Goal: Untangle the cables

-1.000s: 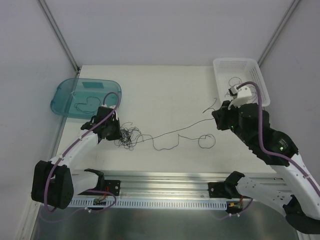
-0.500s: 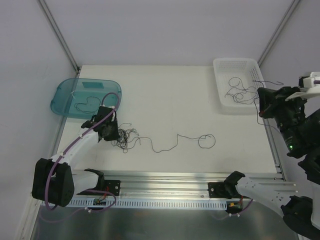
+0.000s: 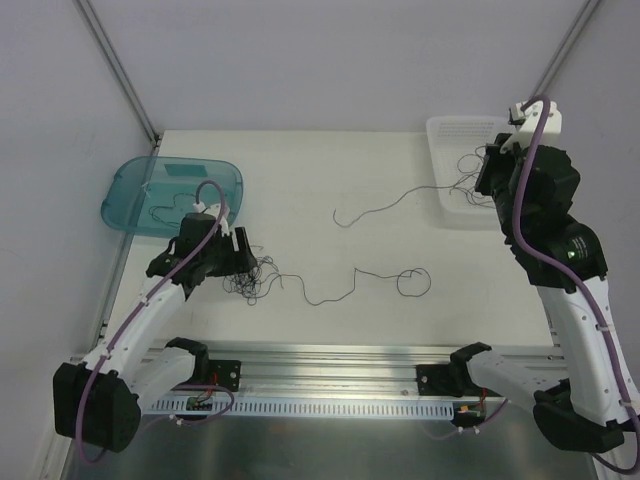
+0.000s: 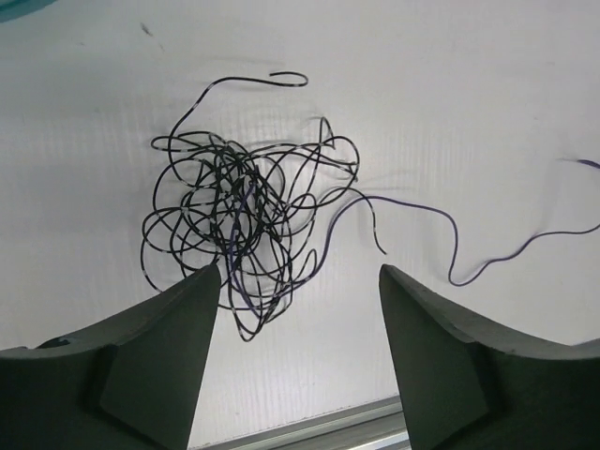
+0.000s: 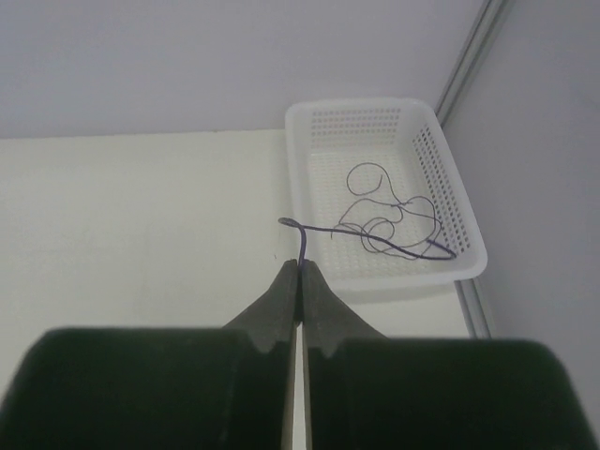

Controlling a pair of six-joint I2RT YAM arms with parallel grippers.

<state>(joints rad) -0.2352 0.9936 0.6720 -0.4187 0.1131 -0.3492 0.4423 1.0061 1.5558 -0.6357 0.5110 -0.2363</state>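
A tangle of thin dark cables point(image 3: 252, 272) point(image 4: 242, 225) lies at the table's left. My left gripper point(image 3: 240, 256) point(image 4: 298, 281) hovers just above its near side, open, with nothing between the fingers. One loose cable point(image 3: 370, 282) curls across the middle of the table. My right gripper point(image 3: 488, 165) point(image 5: 300, 262) is raised at the white basket's near left corner, shut on a cable point(image 5: 306, 234). That cable's tail point(image 3: 385, 205) trails over the table to the left. More cables point(image 5: 394, 220) lie in the basket.
The white perforated basket point(image 3: 440, 128) point(image 5: 361, 105) stands at the back right. A teal tray point(image 3: 125, 190) at the back left holds one cable point(image 3: 170, 210). A metal rail point(image 3: 330, 375) runs along the near edge. Walls close in both sides.
My left gripper opened and rose off the tangle. The right arm swung from the far right back over the basket's left side, dragging its cable's tail onto the table.
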